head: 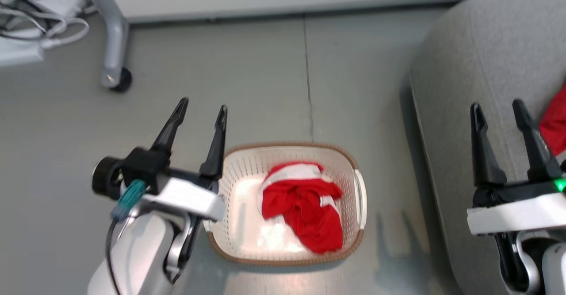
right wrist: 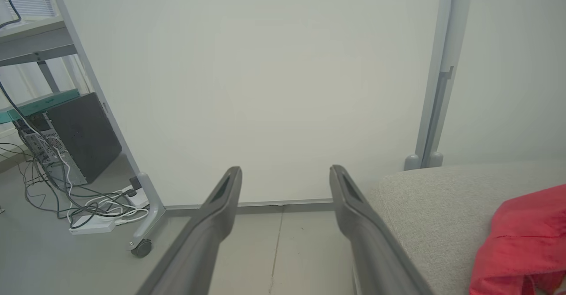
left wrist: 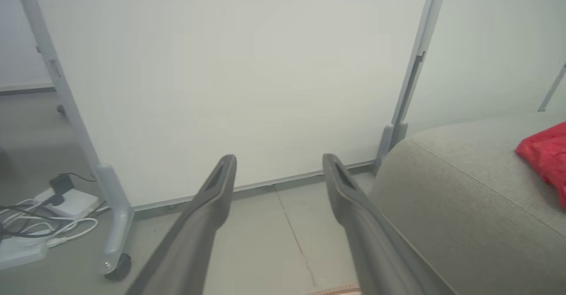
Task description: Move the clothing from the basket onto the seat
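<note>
Task partly done. One bundle of clothing (head: 305, 206) lies bunched in the basket (head: 353, 162) on the floor and is yet to be moved. A red garment (head: 555, 124) lies on the seat (head: 477, 43) beyond. The left gripper (head: 202, 105) hovers beside the basket's left rim and the right gripper (head: 497, 105) over the seat's edge. Both have fingers spread and hold nothing.

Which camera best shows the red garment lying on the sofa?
The right wrist view: the red garment appears biggest there, with its folds visible. The head and left wrist views catch just a corner of it at their right edges.
</note>
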`<state>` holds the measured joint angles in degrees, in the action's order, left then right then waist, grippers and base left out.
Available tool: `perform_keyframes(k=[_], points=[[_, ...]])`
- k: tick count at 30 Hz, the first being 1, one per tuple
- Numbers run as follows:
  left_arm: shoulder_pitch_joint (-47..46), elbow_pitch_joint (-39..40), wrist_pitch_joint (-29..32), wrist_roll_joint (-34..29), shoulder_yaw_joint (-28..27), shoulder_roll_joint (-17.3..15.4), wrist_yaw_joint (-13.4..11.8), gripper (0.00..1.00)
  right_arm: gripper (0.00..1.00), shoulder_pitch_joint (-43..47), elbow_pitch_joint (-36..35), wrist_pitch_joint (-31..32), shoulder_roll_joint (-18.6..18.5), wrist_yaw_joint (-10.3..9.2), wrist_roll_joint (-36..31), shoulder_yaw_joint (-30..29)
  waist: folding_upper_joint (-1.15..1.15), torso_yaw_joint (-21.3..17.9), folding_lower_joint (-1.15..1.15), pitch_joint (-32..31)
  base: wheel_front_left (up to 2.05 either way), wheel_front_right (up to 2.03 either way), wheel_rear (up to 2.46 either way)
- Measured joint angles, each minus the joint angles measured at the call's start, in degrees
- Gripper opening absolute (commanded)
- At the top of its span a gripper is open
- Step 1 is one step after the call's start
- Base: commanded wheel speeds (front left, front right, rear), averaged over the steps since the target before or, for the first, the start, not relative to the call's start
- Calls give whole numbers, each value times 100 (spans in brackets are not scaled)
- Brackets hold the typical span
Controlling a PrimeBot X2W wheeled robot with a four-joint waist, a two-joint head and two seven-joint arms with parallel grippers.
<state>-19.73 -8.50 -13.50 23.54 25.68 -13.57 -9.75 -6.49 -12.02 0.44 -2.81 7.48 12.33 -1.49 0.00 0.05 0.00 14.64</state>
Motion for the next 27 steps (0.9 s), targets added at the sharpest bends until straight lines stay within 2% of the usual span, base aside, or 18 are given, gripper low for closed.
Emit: perform_keyframes(k=[8,16,22,23,27], points=[[-1269,-1426,20,-142,361,476,390,100,100,-850,-32,-334,-7,0,126,313,0,-360,0,1324,0,0,0],[-2285,-3138,264,-230,638,649,896,100,100,-1478,192,-903,-8,0,376,806,0,-994,0,2535,0,0,0],[-2872,-4418,590,-320,847,576,1248,100,100,-1700,442,-1274,-12,0,686,1184,0,-1609,0,3222,0,0,0],[-3022,-4791,704,-342,886,498,1322,100,100,-1762,542,-1365,-10,0,822,1306,0,-1825,0,3402,0,0,0],[-3288,-5344,873,-377,939,338,1429,100,100,-1844,722,-1478,-10,0,1048,1503,0,-2223,0,3717,0,0,0]])
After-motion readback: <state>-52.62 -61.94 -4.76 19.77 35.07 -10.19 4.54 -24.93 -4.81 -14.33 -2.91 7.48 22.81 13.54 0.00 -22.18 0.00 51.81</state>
